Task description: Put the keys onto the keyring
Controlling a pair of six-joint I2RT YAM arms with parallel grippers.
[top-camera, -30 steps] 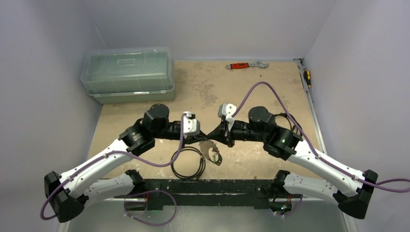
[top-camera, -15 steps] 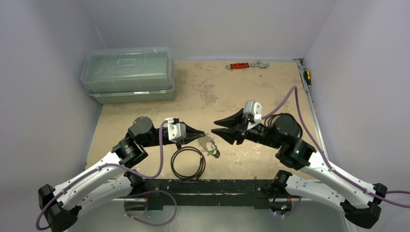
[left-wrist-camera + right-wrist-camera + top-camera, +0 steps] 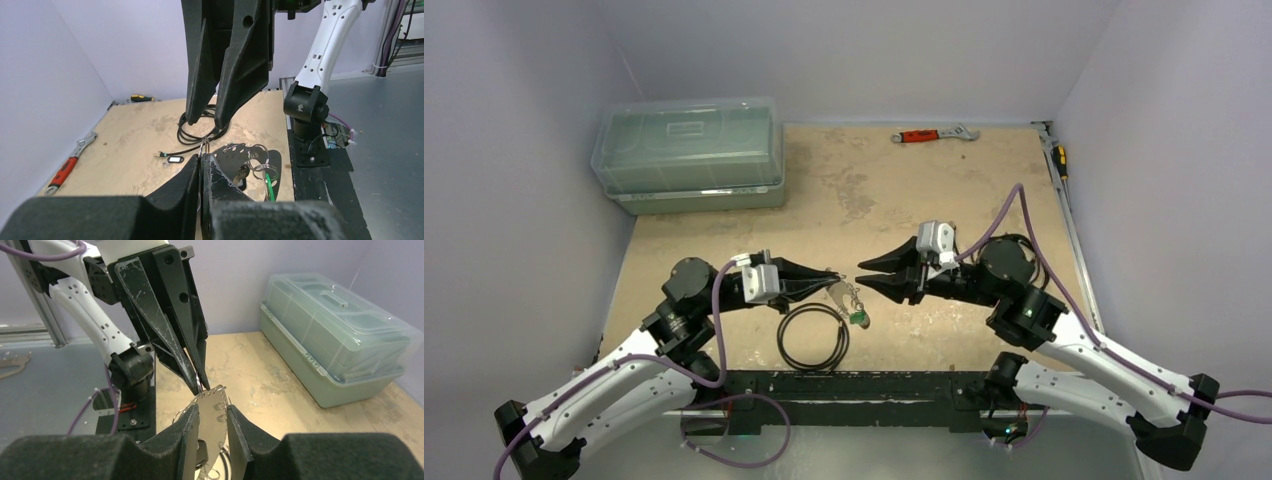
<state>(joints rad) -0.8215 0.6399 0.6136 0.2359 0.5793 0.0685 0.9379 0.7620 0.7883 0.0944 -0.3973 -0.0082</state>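
My left gripper (image 3: 826, 283) (image 3: 204, 157) is shut on a small silvery wire keyring (image 3: 205, 146). From that ring hangs a flat leaf-shaped metal plate (image 3: 212, 432) with holes along its edge. It carries more small rings, the keys (image 3: 844, 297) (image 3: 242, 173) and a green piece (image 3: 860, 319) (image 3: 270, 181). My right gripper (image 3: 861, 275) (image 3: 213, 409) faces the left one, open, nothing between its fingers. In the top view its tips stand just short of the bunch. The left gripper's tips (image 3: 197, 384) pinch the ring at the plate's top.
A black cable coil (image 3: 814, 337) (image 3: 200, 131) lies on the table under the bunch, a small black tag (image 3: 175, 159) beside another coil at right. A lidded green plastic box (image 3: 689, 150) (image 3: 335, 350) stands far left. A red-handled wrench (image 3: 934, 134) and a screwdriver (image 3: 1060, 160) lie at the far edge.
The grippers were together over the bunch; the right one let go, opened and rose a little. The left arm pulled back left, still pinching the ring, bunch carried with it.
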